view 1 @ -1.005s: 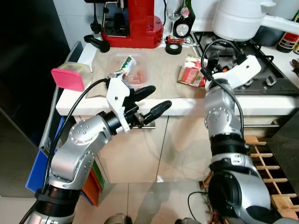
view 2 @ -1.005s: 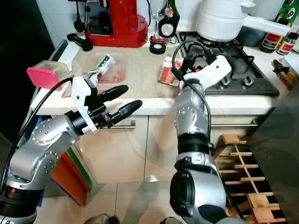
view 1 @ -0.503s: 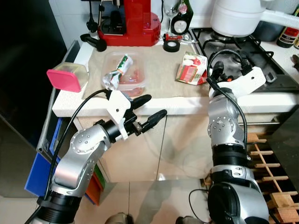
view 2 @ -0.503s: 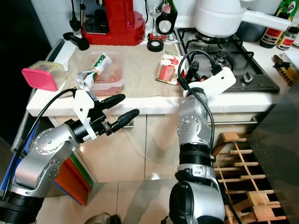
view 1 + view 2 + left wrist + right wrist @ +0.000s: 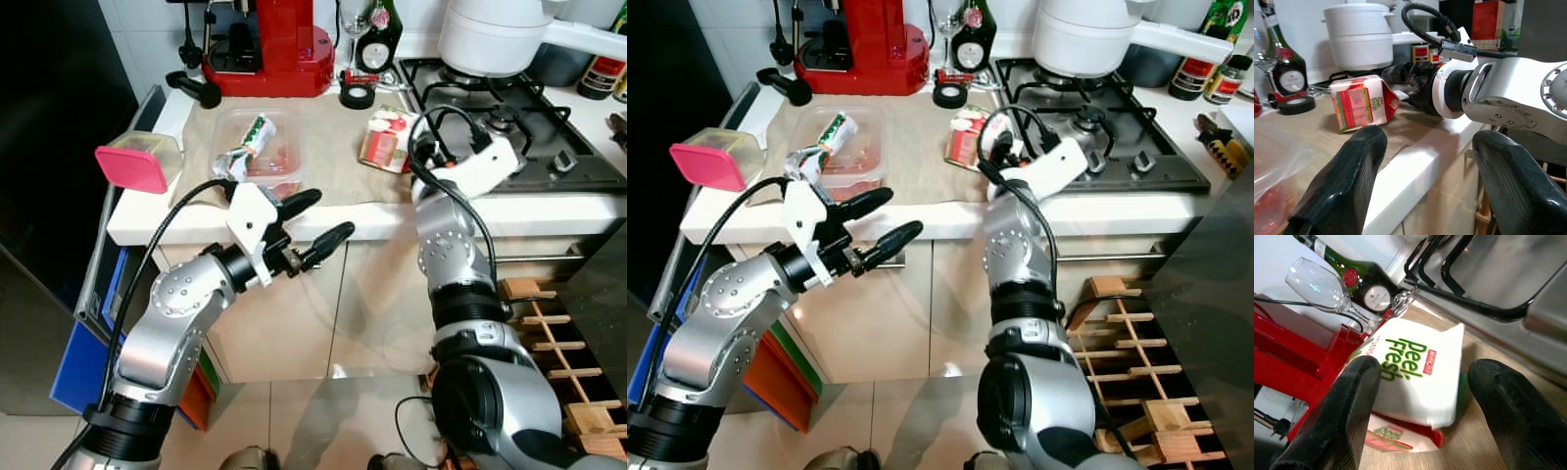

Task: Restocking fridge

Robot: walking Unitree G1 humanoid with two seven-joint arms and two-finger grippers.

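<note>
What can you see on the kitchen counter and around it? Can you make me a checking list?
Surface: white counter with a beige mat; hob on the right.
Job's things: red and white carton lying on the mat; clear tub with a rolled packet on top; pink-lidded box at the counter's left end.
Clutter: red coffee machine, tape roll, dark bottle, white pot on the hob.
Hands: left hand open, in front of the counter edge; right hand open, fingers just short of the carton.
Cables: black cables loop along both arms.
Surroundings: wooden rack on the floor, right.
</note>
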